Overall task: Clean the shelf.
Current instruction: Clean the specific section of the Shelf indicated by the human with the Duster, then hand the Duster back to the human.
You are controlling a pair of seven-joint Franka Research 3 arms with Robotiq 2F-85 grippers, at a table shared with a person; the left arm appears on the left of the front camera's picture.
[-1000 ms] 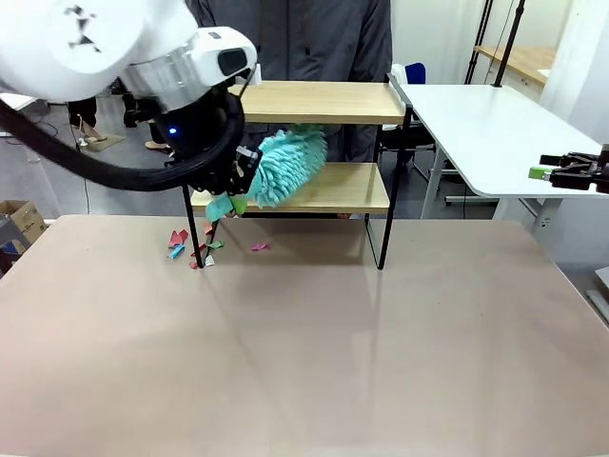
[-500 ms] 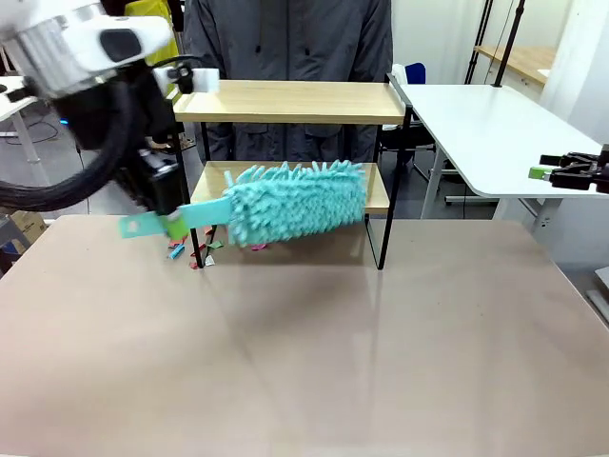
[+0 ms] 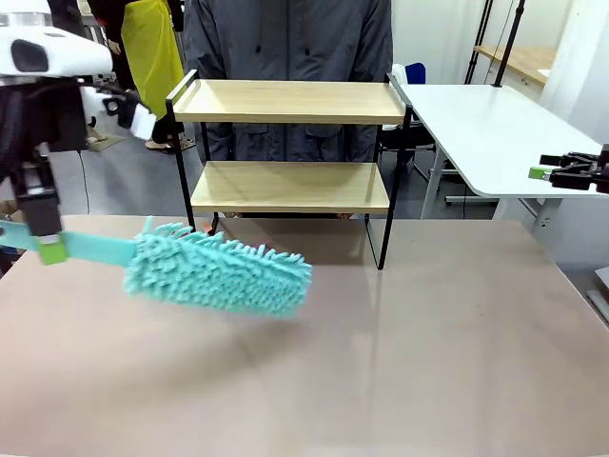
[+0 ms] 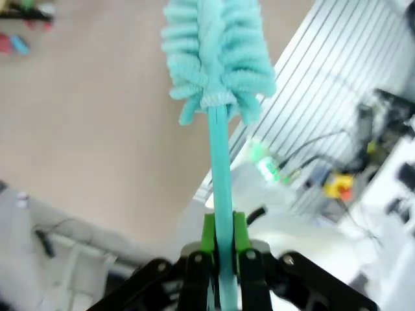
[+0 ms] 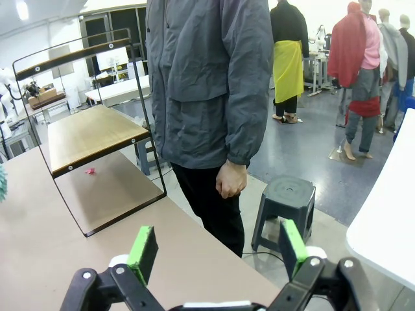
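Observation:
The shelf [image 3: 290, 186] stands at the table's far edge, both of its wooden boards bare in the front view. My left gripper [image 3: 48, 249] is at the far left, shut on the flat handle of a teal fluffy duster [image 3: 219, 271]. The duster head hovers low over the table in front of the shelf's left leg. In the left wrist view the green pads [image 4: 209, 234] clamp the duster's handle [image 4: 219, 162]. My right gripper [image 3: 539, 173] hangs open at the far right, over the white side table. The right wrist view shows the shelf [image 5: 91, 133] with a pink scrap [image 5: 89, 171] on the table under it.
A person in a grey jacket [image 3: 285, 38] stands right behind the shelf, one hand [image 5: 230, 184] hanging down. Coloured paper scraps [image 4: 14, 44] lie on the table. A white side table [image 3: 476, 124] is at the right, and a dark stool [image 5: 288, 194] stands on the floor.
My left arm pulled the duster out of the shelf's lower tier and swung it left and down over the table. The right gripper has not moved.

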